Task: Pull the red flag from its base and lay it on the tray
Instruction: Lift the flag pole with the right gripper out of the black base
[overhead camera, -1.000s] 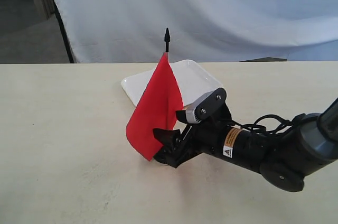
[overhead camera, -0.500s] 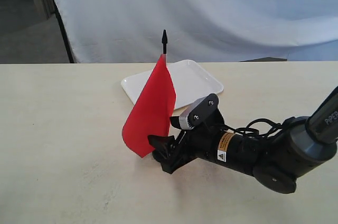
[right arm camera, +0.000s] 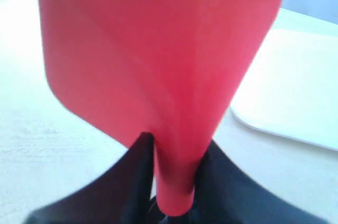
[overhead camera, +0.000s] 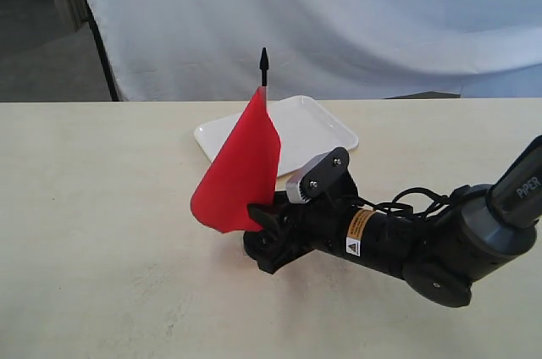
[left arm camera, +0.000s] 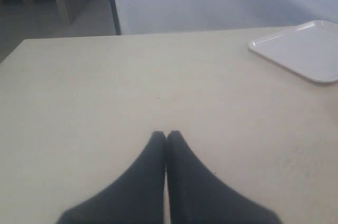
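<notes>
The red flag [overhead camera: 241, 168] stands upright in the middle of the table, its black tip [overhead camera: 264, 58] pointing up in front of the white tray [overhead camera: 313, 122]. My right gripper [overhead camera: 264, 228] lies low on the table at the flag's foot. In the right wrist view its two black fingers press on the lower cloth of the flag [right arm camera: 158, 49], and the right gripper [right arm camera: 177, 142] is still closing on it. The base is partly hidden behind the gripper and the cloth. My left gripper [left arm camera: 166, 135] is shut on nothing above bare table, with the tray [left arm camera: 301, 49] off to one side.
A white cloth backdrop [overhead camera: 339, 12] hangs behind the table's far edge. The right arm's black body and cable [overhead camera: 406, 236] lie across the table to the right of the flag. The tray [right arm camera: 285, 97] is just beyond the flag.
The right gripper has slid a little left and its fingers have closed in on the flag's lower cloth. The cloth has swung left and lifted slightly.
</notes>
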